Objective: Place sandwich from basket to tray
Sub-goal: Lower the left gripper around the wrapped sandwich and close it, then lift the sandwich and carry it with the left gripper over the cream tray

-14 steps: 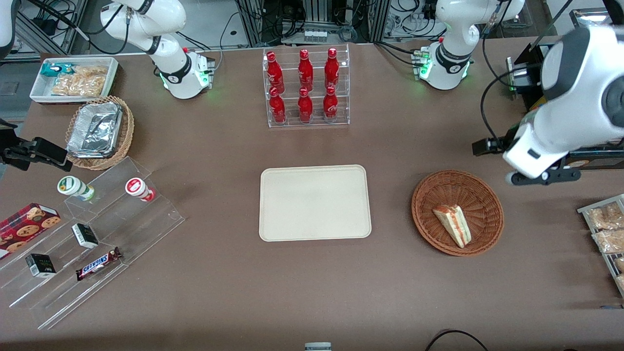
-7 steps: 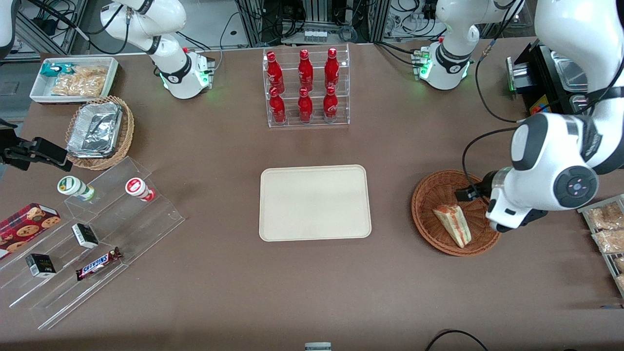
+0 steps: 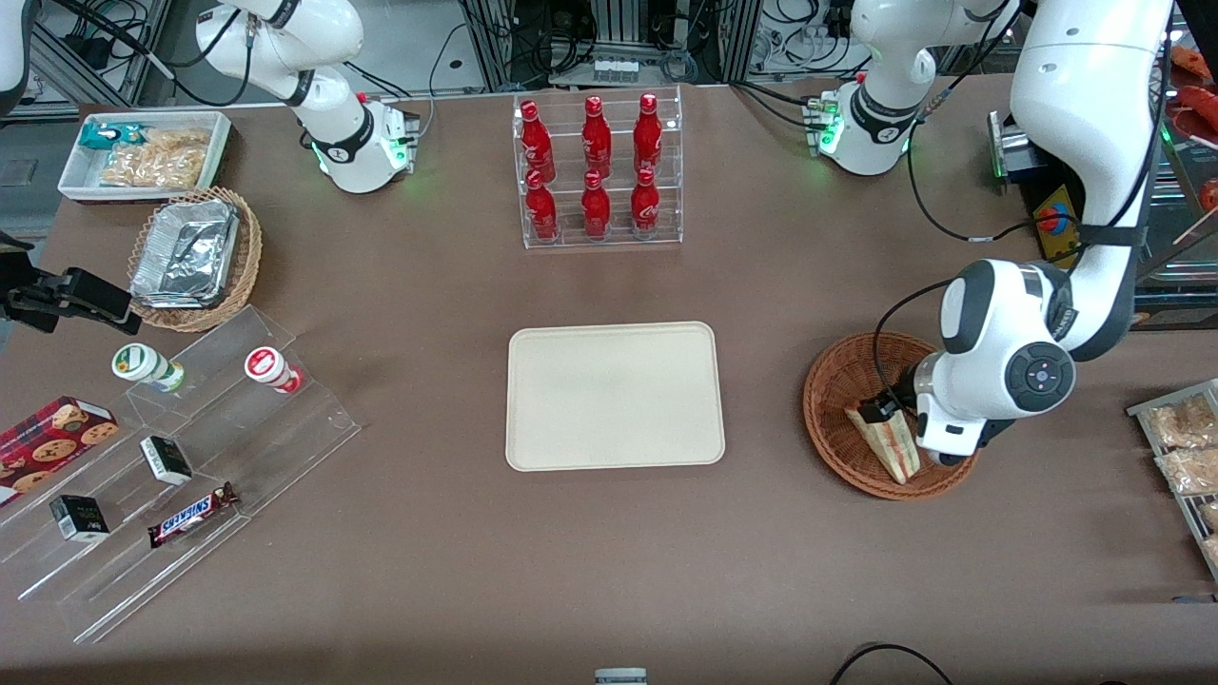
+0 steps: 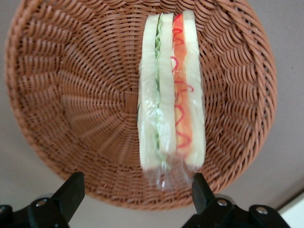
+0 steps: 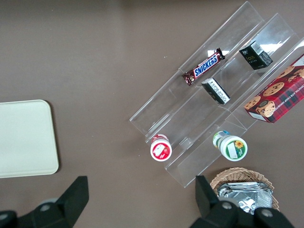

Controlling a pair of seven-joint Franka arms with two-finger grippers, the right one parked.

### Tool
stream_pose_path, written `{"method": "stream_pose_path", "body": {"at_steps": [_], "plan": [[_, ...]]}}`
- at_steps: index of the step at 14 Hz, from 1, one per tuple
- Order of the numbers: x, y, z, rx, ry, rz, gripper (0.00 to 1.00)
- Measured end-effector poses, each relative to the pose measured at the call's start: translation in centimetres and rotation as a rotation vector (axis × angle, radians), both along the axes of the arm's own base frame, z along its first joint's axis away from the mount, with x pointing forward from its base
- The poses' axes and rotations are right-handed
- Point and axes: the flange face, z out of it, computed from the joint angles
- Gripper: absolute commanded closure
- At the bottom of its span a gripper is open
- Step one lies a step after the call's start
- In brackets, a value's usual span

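While your left gripper (image 4: 133, 192) hovers over the basket (image 3: 837, 381) with fingers spread apart astride the sandwich (image 4: 172, 90), nothing is gripped yet. You're in the approach step: I judge you'll need to lower, close on the wedge's bread faces, then carry it to the tray (image 3: 614, 395).

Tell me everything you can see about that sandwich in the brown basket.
The sandwich is a pale bread wedge with green and red-orange filling layers, wrapped in clear film. It lies inside the woven basket, resting on its wicker. The end effector hangs just above it, fingers open either side, not touching.
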Motion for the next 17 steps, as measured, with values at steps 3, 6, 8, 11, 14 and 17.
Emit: {"method": "stream_pose_path", "body": {"at_steps": [3,6,8,11,14,17], "plan": [[0.4,-0.1,-1.8,-0.006,-0.02,0.022,0.0],[0.6,0.1,-3.6,-0.013,-0.029,0.033,0.0],[0.7,0.4,-4.1,-0.015,-0.029,0.04,0.02],[0.9,0.6,-4.1,-0.017,-0.044,0.046,0.59],[1.0,0.6,-4.3,-0.019,-0.05,0.047,0.89],[1.3,0.5,-3.9,-0.022,-0.06,0.045,0.9]]}}
